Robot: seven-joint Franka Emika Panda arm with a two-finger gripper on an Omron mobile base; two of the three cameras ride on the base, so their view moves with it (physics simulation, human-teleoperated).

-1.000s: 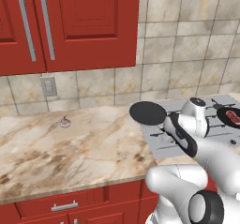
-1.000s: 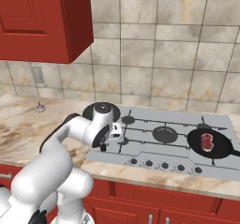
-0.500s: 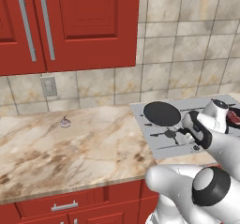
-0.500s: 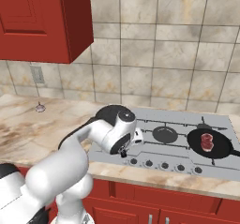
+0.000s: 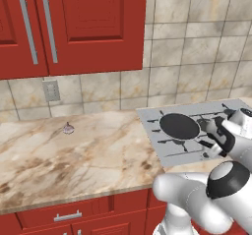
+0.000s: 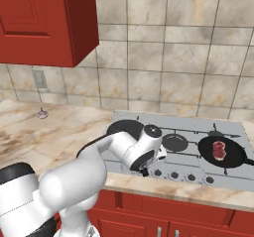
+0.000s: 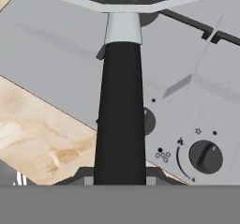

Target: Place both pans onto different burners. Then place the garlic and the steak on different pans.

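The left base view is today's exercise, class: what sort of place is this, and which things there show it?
Most likely a home kitchen, rendered. A silver-grey cooktop with a black pan held above it is set into a marble-look counter, red cabinets hang above a tiled wall, and a garlic bulb lies on the counter.

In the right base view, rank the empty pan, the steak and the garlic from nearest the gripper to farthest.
1. Empty pan, held above the cooktop's left part, at the gripper; its handle runs to the fingers.
2. Steak, in the right pan.
3. Garlic, far left on the counter.
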